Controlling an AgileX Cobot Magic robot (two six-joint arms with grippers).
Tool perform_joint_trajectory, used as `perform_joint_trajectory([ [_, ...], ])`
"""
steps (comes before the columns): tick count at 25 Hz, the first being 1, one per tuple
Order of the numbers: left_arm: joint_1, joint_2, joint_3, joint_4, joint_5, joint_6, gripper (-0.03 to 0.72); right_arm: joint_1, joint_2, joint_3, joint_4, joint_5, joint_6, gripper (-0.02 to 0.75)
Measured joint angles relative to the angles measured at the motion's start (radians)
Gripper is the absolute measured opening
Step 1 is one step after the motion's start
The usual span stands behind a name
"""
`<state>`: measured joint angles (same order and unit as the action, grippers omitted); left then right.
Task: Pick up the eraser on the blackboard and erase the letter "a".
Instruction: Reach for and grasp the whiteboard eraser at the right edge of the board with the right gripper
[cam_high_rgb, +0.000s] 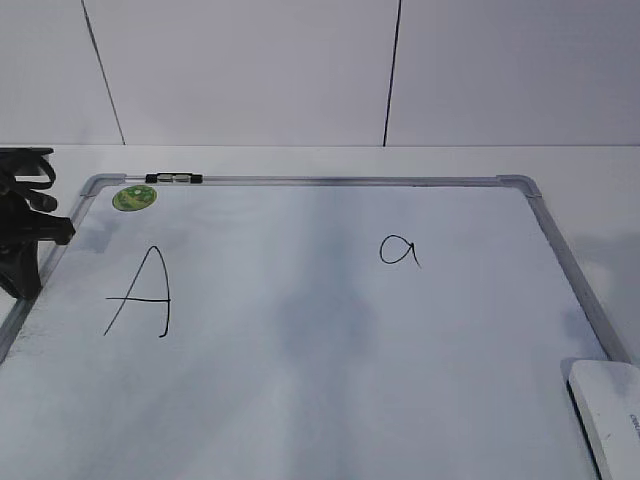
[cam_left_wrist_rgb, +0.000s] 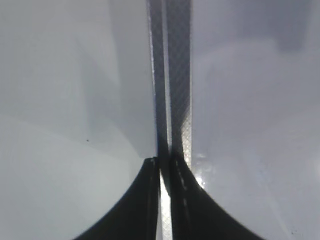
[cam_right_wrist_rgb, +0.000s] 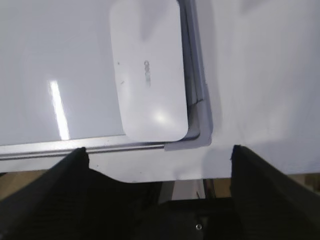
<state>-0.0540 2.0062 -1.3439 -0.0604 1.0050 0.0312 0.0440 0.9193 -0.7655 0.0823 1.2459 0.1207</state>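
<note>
At bottom right of the exterior view, the eraser (cam_high_rgb: 610, 415) is cut off by the frame edge; only its upper left part shows, lying flat on the board (cam_high_rgb: 300, 380) at the near right corner. Right wrist view shows the eraser (cam_right_wrist_rgb: 149, 70) almost whole, top edge cropped, lying in the board's corner (cam_right_wrist_rgb: 60, 60) just beside the frame rail; grey lettering on it is too small to read.

Left arm (cam_high_rgb: 25, 235) is partly out of the exterior view at the left edge, over the board's left rail; its gripper can be made out there. Left wrist view: left gripper (cam_left_wrist_rgb: 165, 167) has its two dark fingers pressed together, a thin bright seam between them, sitting over the rail (cam_left_wrist_rgb: 172, 75). Nothing is held.

Right gripper (cam_right_wrist_rgb: 160, 150): two dark fingers spread wide apart at the bottom of the right wrist view, hovering clear of the eraser, near the board's corner. Not visible in the exterior view.

Counts: one eraser, one board, one small "a" (cam_high_rgb: 398, 250) on the right half, one large "A" (cam_high_rgb: 140, 292) on the left half, one green sticker (cam_high_rgb: 134, 197) at the far left corner, one marker (cam_high_rgb: 174, 179) lying on the far rail just beside the sticker. The "a" is whole and well apart from the eraser.
</note>
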Motion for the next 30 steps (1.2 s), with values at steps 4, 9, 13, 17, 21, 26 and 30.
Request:
perform_joint_trajectory([
  [4,0.000,0.000,0.000,-0.002,0.000,0.000,0.016,0.000,0.040,0.069,0.038,-0.008,0.000,0.678],
  [9,0.000,0.000,0.000,-0.002,0.000,0.000,0.016,0.000,0.082,0.081,0.038,-0.088,-0.015,0.678],
  [13,0.000,0.000,0.000,-0.002,0.000,0.000,0.016,0.000,0.142,0.081,0.044,-0.152,-0.048,0.678],
  [17,0.000,0.000,0.000,-0.002,0.000,0.000,0.017,0.000,0.212,0.081,0.058,-0.198,-0.079,0.678],
  [21,0.000,0.000,0.000,-0.002,0.000,0.000,0.017,0.000,0.278,0.081,0.064,-0.232,-0.096,0.678],
  [26,0.000,0.000,0.000,-0.002,0.000,0.000,0.016,0.000,0.354,0.081,0.081,-0.261,-0.131,0.678],
  [30,0.000,0.000,0.000,-0.002,0.000,0.000,0.016,0.024,0.403,0.079,0.081,-0.265,-0.138,0.678],
])
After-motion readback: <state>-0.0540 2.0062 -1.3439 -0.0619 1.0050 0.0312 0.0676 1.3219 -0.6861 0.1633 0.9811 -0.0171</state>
